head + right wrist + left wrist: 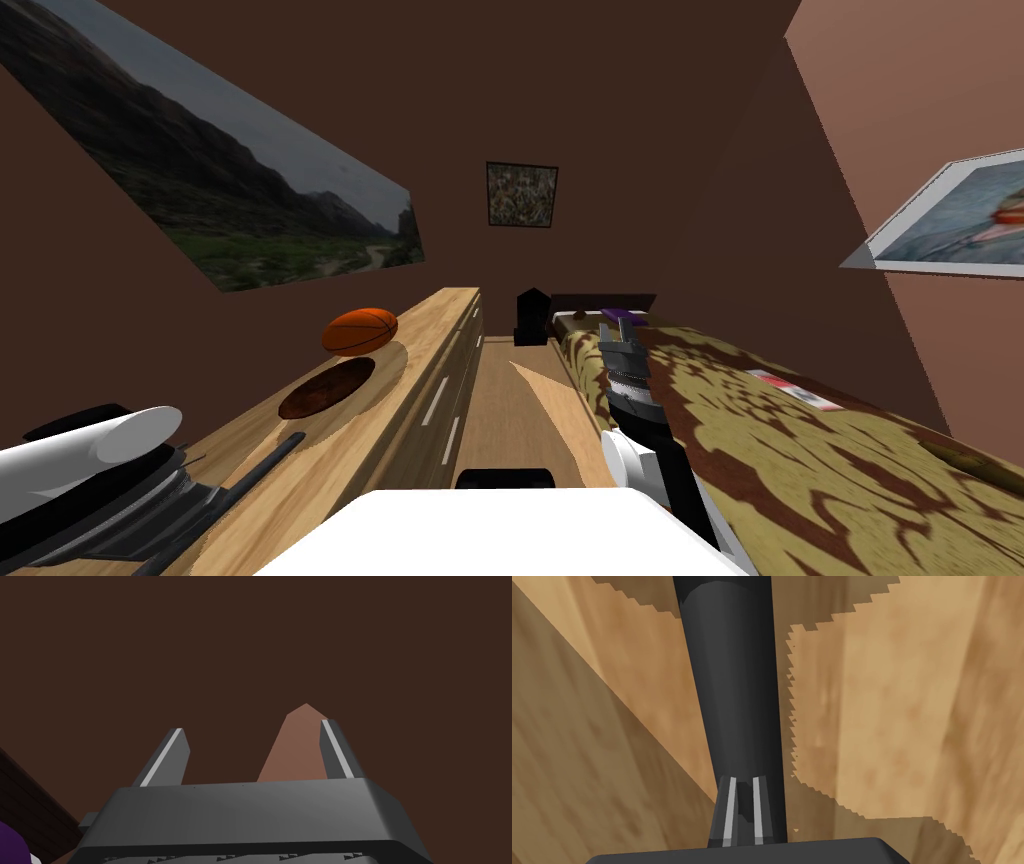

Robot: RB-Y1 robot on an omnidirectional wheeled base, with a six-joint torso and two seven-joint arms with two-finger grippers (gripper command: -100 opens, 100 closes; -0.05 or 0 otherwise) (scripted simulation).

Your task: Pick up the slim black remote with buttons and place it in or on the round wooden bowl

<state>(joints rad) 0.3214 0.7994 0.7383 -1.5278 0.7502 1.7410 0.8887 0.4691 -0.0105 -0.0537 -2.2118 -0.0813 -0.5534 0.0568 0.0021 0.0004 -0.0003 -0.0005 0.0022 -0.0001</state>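
Left end effector (743, 780) over dresser (448, 312), clamped on remote (732, 676) end; right end effector (252, 726) outstretched above bed (800, 450), fingers apart.

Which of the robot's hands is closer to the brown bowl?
Left. The left gripper holds the remote over the dresser, just short of the bowl. The right gripper is open across the aisle, above the bed.

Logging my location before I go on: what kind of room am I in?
Most likely a bedroom: a bed with a brown and tan patterned cover on my right, a long wooden dresser with drawers on my left, and a framed picture on the far wall.
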